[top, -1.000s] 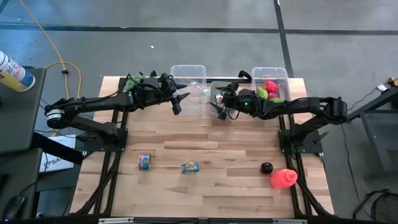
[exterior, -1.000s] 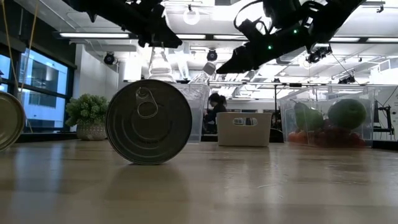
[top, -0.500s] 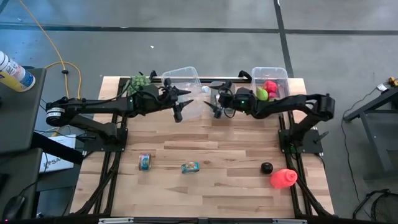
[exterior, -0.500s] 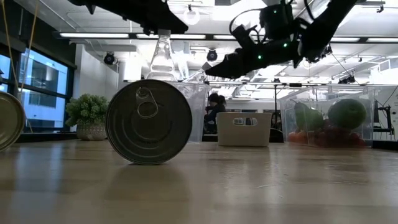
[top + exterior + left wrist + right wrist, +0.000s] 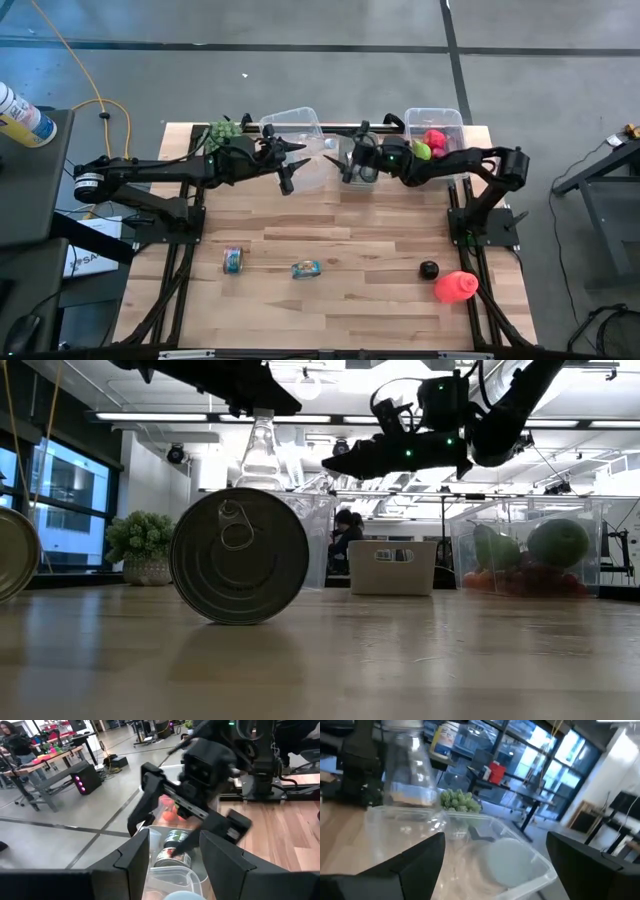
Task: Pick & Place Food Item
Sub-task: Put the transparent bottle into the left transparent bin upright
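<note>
My left gripper (image 5: 285,172) hangs over the near left part of a clear empty-looking bin (image 5: 290,113), shut on a clear plastic bottle (image 5: 261,455). The bottle also shows in the right wrist view (image 5: 406,765), standing up behind the bin's rim (image 5: 395,812). My right gripper (image 5: 349,170) is open beside the bin's right side, fingers level (image 5: 335,460), touching nothing. A white round thing (image 5: 506,860) lies in the bin. Two cans (image 5: 232,260) (image 5: 305,269) lie on their sides on the table's near half. My left gripper holds the clear bottle at its narrow upper end (image 5: 262,418), coming from the side. The bottle hangs upright below the fingers. Whether its base rests in the bin cannot be told.
A second clear bin (image 5: 432,140) with red and green fruit stands at the far right. A green plant (image 5: 220,130) sits at the far left. A black ball (image 5: 429,269) and a red-pink thing (image 5: 455,286) lie near the right edge.
My left gripper has risen a little with the bottle, and the clear bin has turned and shifted toward the table's left. My right gripper has swung from slanting downward to level and drawn slightly toward the far edge, staying open.
</note>
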Available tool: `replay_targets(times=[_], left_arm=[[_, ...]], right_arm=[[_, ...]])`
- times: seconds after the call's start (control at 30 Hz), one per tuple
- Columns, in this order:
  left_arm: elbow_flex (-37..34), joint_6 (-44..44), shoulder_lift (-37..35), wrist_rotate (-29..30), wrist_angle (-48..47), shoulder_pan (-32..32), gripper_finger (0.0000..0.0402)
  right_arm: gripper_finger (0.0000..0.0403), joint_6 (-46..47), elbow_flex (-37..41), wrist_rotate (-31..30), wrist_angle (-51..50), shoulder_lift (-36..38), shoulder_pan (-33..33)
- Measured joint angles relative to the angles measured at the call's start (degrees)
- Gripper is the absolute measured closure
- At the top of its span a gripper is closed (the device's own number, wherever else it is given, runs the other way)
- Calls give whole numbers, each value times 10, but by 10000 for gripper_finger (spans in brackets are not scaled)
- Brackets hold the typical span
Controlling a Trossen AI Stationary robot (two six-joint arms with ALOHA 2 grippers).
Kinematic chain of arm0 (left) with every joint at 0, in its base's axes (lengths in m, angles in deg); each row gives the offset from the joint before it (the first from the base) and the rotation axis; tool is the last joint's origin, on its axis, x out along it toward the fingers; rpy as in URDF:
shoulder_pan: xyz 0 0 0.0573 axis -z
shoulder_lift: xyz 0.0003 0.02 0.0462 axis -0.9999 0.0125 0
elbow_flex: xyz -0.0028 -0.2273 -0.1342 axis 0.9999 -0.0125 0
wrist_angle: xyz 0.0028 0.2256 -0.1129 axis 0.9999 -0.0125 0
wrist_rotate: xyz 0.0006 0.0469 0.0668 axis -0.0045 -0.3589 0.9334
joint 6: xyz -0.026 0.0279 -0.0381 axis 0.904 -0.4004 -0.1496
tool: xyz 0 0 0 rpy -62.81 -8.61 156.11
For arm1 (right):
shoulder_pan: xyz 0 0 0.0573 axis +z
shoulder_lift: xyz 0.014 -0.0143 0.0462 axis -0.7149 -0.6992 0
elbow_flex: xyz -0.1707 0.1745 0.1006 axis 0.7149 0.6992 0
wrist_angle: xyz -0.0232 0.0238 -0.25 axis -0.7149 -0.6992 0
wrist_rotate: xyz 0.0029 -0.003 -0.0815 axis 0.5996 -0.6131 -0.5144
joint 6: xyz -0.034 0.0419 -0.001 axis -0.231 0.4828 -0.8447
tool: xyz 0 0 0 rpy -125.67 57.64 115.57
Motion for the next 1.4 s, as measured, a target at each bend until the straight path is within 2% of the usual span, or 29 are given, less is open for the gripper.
replay_targets(times=[0.13, 0.27, 0.5, 0.97, 1.1, 1.23, 1.4], left_arm=[[0, 0, 0, 0, 0, 0, 236], [0, 0, 0, 0, 0, 0, 236], [0, 0, 0, 0, 8, 3, 236], [0, -36, 0, -1, 38, 29, 236], [0, -45, -7, 5, 37, 29, 236], [0, -45, -32, 28, 34, 38, 236], [0, -16, -67, 31, 13, 47, 236]], right_arm=[[66, 39, -3, 30, -19, 0, -27], [66, 61, -3, 90, -14, 0, -42], [66, 60, -3, 122, -14, -7, -43], [70, 57, -35, 120, -4, -31, -43], [96, 55, -37, 110, -13, -31, -43], [137, 54, -37, 109, -24, -31, -43], [189, 53, -37, 108, -35, -30, -43]])
